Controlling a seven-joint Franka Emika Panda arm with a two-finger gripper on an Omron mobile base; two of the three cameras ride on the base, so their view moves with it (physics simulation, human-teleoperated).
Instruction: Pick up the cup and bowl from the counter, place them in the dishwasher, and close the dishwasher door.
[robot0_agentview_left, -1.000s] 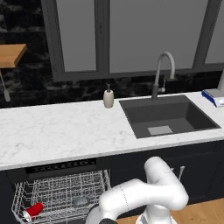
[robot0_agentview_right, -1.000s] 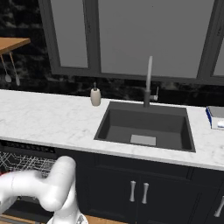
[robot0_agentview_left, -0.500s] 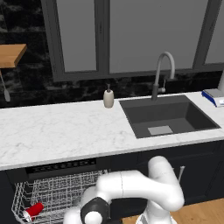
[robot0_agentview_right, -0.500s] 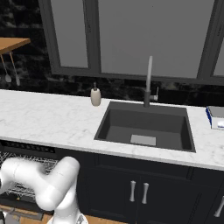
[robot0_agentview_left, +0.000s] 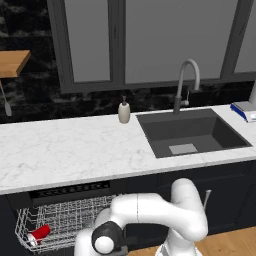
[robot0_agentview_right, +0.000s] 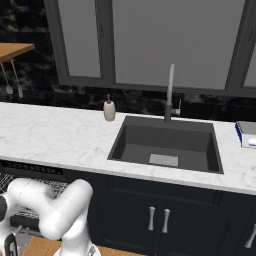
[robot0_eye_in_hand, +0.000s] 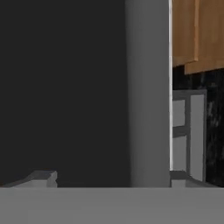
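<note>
The red cup (robot0_agentview_left: 39, 233) lies on its side in the left of the white wire rack (robot0_agentview_left: 60, 220) of the open dishwasher (robot0_agentview_left: 70, 190), under the counter (robot0_agentview_left: 65, 155). My arm (robot0_agentview_left: 150, 210) bends down in front of the rack, its wrist low at the picture's bottom edge. The bowl is hidden. In the hand view my gripper (robot0_eye_in_hand: 111, 179) is open, its fingertips (robot0_eye_in_hand: 43, 177) wide apart with nothing between them. A flat dark panel (robot0_eye_in_hand: 61, 87) with a grey strip (robot0_eye_in_hand: 146, 87) stands close before it; I cannot tell whether it is the dishwasher door.
A beige soap dispenser (robot0_agentview_left: 124, 112) stands left of the dark sink (robot0_agentview_left: 190, 132) and its faucet (robot0_agentview_left: 185, 82). A wooden shelf (robot0_agentview_left: 12, 62) hangs at the far left. Dark cabinets (robot0_agentview_right: 160, 220) run under the sink.
My arm has shifted slightly to the left across the front of the rack, and the wrist is still at the bottom of the left base view. The cup has moved slightly back with the rack.
</note>
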